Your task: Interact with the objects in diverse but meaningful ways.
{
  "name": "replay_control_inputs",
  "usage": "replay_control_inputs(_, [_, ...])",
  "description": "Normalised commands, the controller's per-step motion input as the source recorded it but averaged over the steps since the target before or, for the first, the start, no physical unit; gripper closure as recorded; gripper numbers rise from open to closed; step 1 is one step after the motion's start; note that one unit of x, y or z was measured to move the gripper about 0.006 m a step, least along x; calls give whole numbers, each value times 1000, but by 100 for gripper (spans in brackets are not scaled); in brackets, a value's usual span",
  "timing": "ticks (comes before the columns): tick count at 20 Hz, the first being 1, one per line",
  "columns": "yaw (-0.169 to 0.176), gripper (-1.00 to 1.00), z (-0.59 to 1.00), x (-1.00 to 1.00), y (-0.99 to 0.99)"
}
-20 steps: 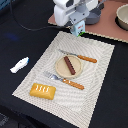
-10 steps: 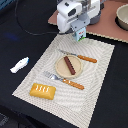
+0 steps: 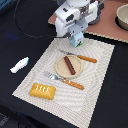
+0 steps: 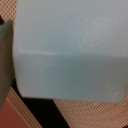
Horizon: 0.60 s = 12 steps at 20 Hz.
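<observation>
A: Nearest the exterior camera, the golden scored bread loaf (image 3: 42,90) lies on the woven placemat (image 3: 97,87). Beyond it the brown sausage (image 3: 69,65) rests on the small plate (image 3: 59,70), a fork (image 3: 64,80) and knife (image 3: 79,56) flanking it. The white fish-shaped piece (image 3: 20,64) sits off the mat.

B: And the gripper (image 3: 76,40)?

A: It is opening to release the white-blue-green carton (image 4: 70,50), set on the mat near its far edge; the wrist view is filled with it. The grey two-handled pot (image 3: 122,17) stands farthest back.

B: So it looks set down, being released. Next likely calls for lifting the open gripper away from the carton, clear of the knife.
</observation>
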Motion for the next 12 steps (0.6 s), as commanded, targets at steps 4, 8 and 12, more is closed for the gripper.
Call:
replay_control_inputs(4, [-7, -100, 774, 76, 36])
replay_control_inputs(8, [-28, -100, 786, -214, -245])
replay_control_inputs(12, [-17, -100, 761, -429, -554])
